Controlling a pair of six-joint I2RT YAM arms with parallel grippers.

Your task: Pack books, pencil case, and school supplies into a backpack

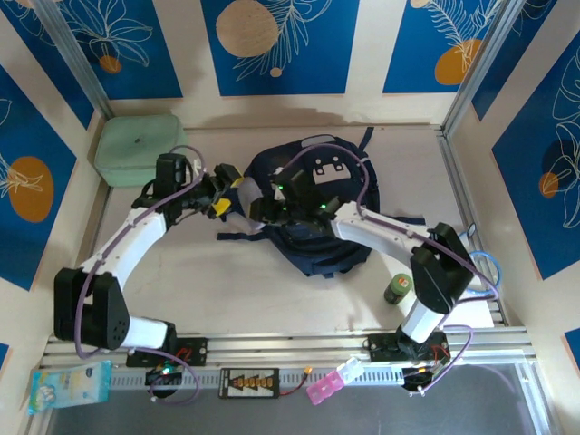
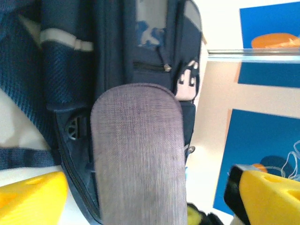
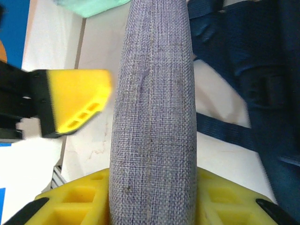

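The navy backpack (image 1: 313, 240) lies mid-table, its grey-white patch (image 1: 328, 170) facing up. Both grippers meet at its left side. My right gripper (image 3: 152, 187) is shut on a long grey woven fabric pouch (image 3: 154, 93), with a yellow finger pressed against each side. My left gripper (image 2: 147, 176) is open; its yellow fingers (image 2: 33, 197) stand wide on either side of the same pouch (image 2: 136, 150) without touching it. Behind the pouch is the backpack (image 2: 140, 47) with its zip pocket. A pale-blue printed packet (image 1: 68, 385) lies on the near rail at the left. The books are out of view.
A mint-green boxy case (image 1: 140, 145) sits at the back left corner. A small green can (image 1: 399, 288) stands by the right arm's base. A pink item (image 1: 328, 385) lies on the front rail. A dark strap (image 3: 225, 129) trails over the table beside the backpack.
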